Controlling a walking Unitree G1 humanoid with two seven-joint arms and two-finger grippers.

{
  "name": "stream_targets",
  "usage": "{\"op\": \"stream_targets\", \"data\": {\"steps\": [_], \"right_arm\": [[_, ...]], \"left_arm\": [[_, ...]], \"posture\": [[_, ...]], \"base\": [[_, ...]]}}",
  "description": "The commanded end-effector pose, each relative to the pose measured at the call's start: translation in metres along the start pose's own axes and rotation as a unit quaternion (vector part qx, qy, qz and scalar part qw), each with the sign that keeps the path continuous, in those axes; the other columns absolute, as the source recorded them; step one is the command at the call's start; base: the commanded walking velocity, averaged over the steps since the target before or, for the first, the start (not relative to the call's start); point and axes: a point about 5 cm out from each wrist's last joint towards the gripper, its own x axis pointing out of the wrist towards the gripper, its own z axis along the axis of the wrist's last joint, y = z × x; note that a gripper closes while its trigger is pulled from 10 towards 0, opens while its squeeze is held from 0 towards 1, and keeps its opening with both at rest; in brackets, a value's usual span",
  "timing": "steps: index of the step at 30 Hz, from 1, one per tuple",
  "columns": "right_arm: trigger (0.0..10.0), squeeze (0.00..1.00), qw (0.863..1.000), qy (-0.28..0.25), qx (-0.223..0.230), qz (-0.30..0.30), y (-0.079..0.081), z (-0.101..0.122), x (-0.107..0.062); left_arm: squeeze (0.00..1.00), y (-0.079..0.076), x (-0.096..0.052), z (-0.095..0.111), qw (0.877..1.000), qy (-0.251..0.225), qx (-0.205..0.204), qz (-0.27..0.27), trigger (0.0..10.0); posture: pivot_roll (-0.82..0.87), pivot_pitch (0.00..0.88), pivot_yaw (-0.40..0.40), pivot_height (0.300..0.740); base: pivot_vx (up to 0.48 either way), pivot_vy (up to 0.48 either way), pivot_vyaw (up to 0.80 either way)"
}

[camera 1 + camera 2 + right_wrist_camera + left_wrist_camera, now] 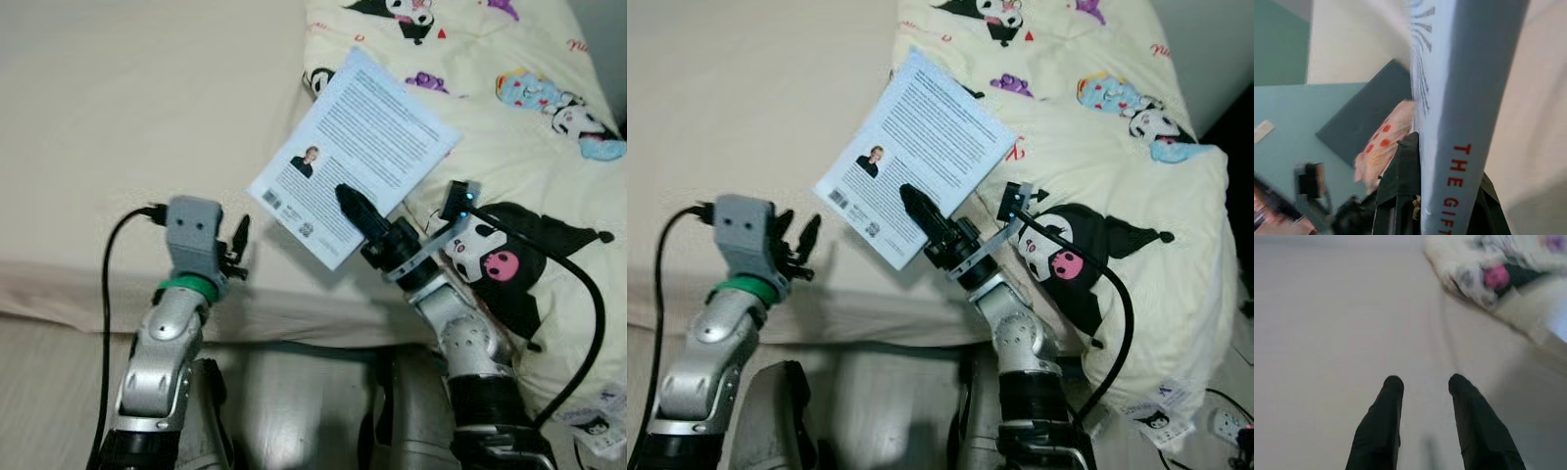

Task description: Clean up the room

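The right gripper (355, 208) is clamped on the book (355, 157) above the bed (127, 127), so hold tight; the left gripper (238, 247) waits apart.

bed sheet (118, 117) | cartoon-print duvet (549, 147) (bunched) | power strip (1227, 423)

arms silver | left wrist (189, 287) green band | pincer fingers (1378, 428) black | cables black

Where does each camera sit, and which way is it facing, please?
Eye views: on the head, looking down at the bed, both arms, the book and the quilt.
Left wrist view: along the left gripper, open over bare sheet.
Right wrist view: along the right gripper, shut on the book's spine.
Shared: book, quilt.
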Motion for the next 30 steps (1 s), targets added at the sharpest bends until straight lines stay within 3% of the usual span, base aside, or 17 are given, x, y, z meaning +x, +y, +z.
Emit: {"op": "stream_targets", "data": {"steps": [1,9,16,30], "right_arm": [[10.0,0.00,1.000,-0.020,-0.006,-0.016,0.003,0.008,-0.004],[10.0,0.00,0.998,-0.032,-0.030,-0.049,-0.003,0.012,-0.012],[10.0,0.00,0.999,-0.035,-0.005,-0.031,0.005,0.018,-0.010],[10.0,0.00,0.999,-0.039,0.018,-0.031,0.008,0.018,-0.008]], "left_arm": [[0.00,0.006,-0.002,0.003,1.000,-0.001,-0.019,0.019,10.0],[0.00,0.013,0.003,0.021,0.996,-0.039,-0.069,0.038,10.0],[0.00,0.008,0.008,0.048,0.992,-0.084,-0.085,0.029,10.0],[0.00,0.004,0.010,0.052,0.993,-0.082,-0.088,0.018,10.0]], "posture": [[-0.03,0.126,0.009,0.440],[-0.04,0.109,-0.002,0.440],[-0.03,0.088,-0.019,0.461],[-0.03,0.079,-0.012,0.502]], "base": [[0.000,0.000,0.00],[0.000,0.000,0.00],[0.000,0.000,-0.44],[0.000,0.000,-0.45]]}}
